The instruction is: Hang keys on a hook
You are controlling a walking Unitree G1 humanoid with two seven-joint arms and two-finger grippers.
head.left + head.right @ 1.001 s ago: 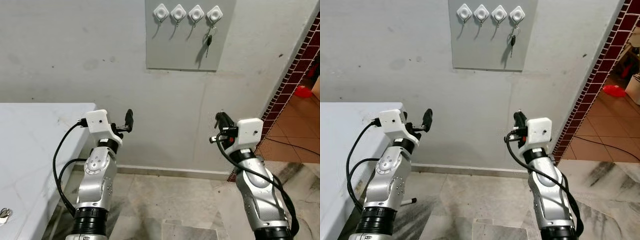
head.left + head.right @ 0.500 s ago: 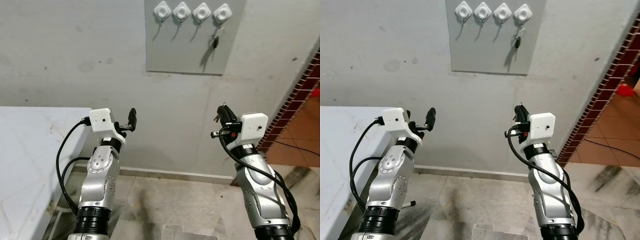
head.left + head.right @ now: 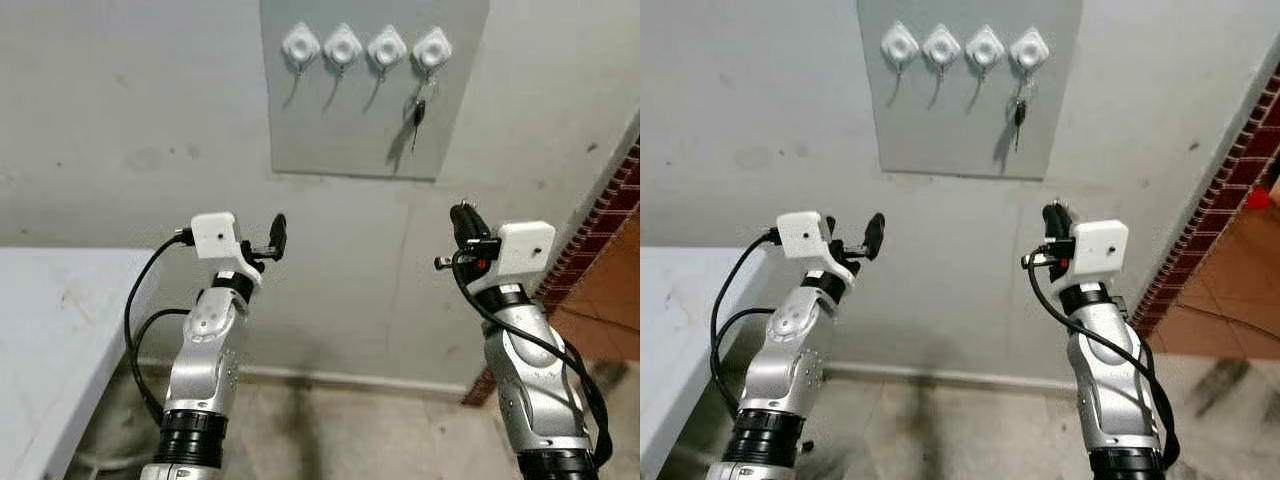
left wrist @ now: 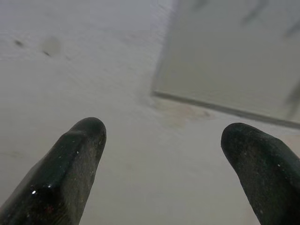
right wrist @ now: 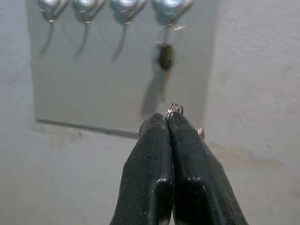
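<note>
Key ring (image 5: 174, 109) pinched at tip of right gripper (image 5: 168, 123), jaws pressed together on it, below grey hook board (image 3: 370, 140). Board carries four white hooks (image 3: 342, 45); rightmost holds hanging key (image 3: 419, 110), other three bare. Open wall between gripper and board's lower edge. Left gripper (image 4: 161, 140) below board's left corner, jaws spread, empty. Desk (image 3: 50, 330) edge far left of board.

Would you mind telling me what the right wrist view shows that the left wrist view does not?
Right wrist view: the right tool pinched shut on a key ring, facing four white hooks, with a key hanging from the last one. Left wrist view: the left tool open and holding nothing, facing bare wall. Both show the grey board on the wall.
</note>
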